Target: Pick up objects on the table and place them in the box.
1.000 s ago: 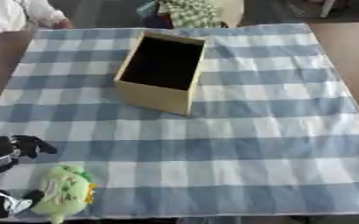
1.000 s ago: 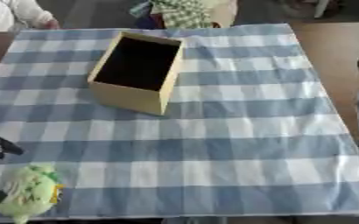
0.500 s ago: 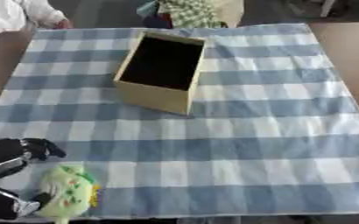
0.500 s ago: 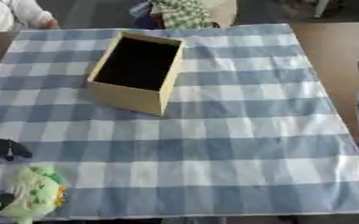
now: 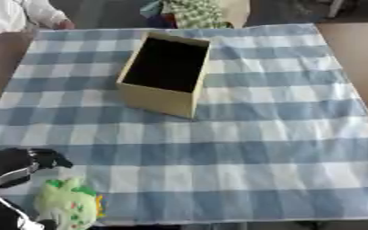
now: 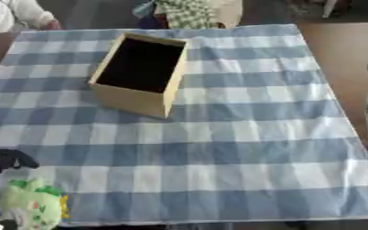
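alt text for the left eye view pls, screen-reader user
An open tan box stands on a blue-and-white checked tablecloth, its dark inside showing no contents. At the near left corner, the robot's black left hand is just above a light green plush toy lying on the cloth.

A: Both views?
B: Head stereo pair, high up, looking steeply down the checked tablecloth (image 5: 281, 134) toward 12 o'clock.
A: Overlap?
B: Nearly all. Both show the box (image 5: 165, 74) above centre, the green plush toy (image 5: 67, 209) at 7 o'clock and the left hand (image 5: 18, 164) at 8.
A: Differences?
B: Right eye sits slightly right; the box and toy shift left, more bare table (image 6: 340, 58) at 2 o'clock.
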You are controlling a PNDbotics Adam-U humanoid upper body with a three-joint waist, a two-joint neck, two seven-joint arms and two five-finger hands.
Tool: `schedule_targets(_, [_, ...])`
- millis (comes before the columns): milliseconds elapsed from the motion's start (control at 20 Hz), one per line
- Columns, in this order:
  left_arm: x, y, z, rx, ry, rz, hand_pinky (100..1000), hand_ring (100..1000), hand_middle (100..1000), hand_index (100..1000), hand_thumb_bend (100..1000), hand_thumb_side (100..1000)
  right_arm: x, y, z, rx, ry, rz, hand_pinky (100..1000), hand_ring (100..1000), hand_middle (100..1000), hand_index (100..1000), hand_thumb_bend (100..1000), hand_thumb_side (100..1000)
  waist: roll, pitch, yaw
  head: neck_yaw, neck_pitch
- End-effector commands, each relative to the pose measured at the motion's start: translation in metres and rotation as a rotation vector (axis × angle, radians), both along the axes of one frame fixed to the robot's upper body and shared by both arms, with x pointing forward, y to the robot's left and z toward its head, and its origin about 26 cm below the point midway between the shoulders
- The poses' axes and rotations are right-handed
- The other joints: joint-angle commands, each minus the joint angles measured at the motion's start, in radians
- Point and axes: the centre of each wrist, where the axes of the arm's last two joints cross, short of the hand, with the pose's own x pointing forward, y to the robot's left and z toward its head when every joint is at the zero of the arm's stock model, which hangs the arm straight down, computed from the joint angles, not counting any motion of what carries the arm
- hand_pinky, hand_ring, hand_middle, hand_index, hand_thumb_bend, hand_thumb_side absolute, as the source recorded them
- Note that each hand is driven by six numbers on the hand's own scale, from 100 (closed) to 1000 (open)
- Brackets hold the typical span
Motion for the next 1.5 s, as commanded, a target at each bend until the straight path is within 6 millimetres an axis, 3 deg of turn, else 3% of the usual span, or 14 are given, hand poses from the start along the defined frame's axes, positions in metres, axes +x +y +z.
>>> schedule_targets(50, [0.000,0.001,0.009,0.050,0.003,-0.022,782,881,890,930,520,325,-0.002,0.000,0.007,-0.014,-0.019,0.006,780,618,599,777,100,746,0.003,-0.010,-0.001,0.003,0.006])
schedule_targets(250, [-0.001,-0.001,0.006,0.078,0.057,-0.040,727,841,847,911,516,333,-0.002,0.000,0.006,-0.011,-0.019,0.006,780,617,599,777,100,746,0.003,-0.010,-0.003,0.007,0.006])
schedule_targets(550, [-0.002,-0.006,0.001,0.062,0.057,-0.033,464,586,537,808,412,329,-0.002,0.000,0.005,-0.002,-0.017,0.003,779,617,599,777,100,749,0.002,-0.008,-0.005,0.006,0.006])
schedule_targets(650, [-0.002,-0.006,0.001,0.041,0.041,-0.026,344,479,437,713,348,329,-0.002,0.000,0.005,0.001,-0.015,0.001,779,617,598,777,100,749,0.001,-0.008,-0.005,0.008,0.006])
schedule_targets(750, [-0.003,-0.007,0.000,0.005,0.034,-0.012,251,401,359,623,220,351,-0.002,0.000,0.005,0.003,-0.014,0.001,779,617,599,777,100,750,0.001,-0.008,-0.005,0.008,0.006])
schedule_targets(800, [-0.003,-0.007,-0.001,-0.014,0.033,-0.002,205,368,330,580,104,372,-0.002,0.000,0.004,0.004,-0.014,0.000,779,617,599,778,100,750,0.001,-0.008,-0.004,0.007,0.006])
schedule_targets(1000, [-0.002,-0.007,0.000,-0.090,0.016,0.033,155,340,310,550,100,405,-0.002,0.000,0.004,0.006,-0.012,-0.002,780,617,599,778,100,751,0.001,-0.008,-0.003,0.006,0.006])
schedule_targets(1500, [0.001,-0.002,0.011,-0.123,0.015,0.027,165,377,358,609,100,328,-0.003,0.000,0.004,0.004,-0.010,-0.005,781,618,599,778,100,753,0.004,-0.013,0.001,0.002,0.006])
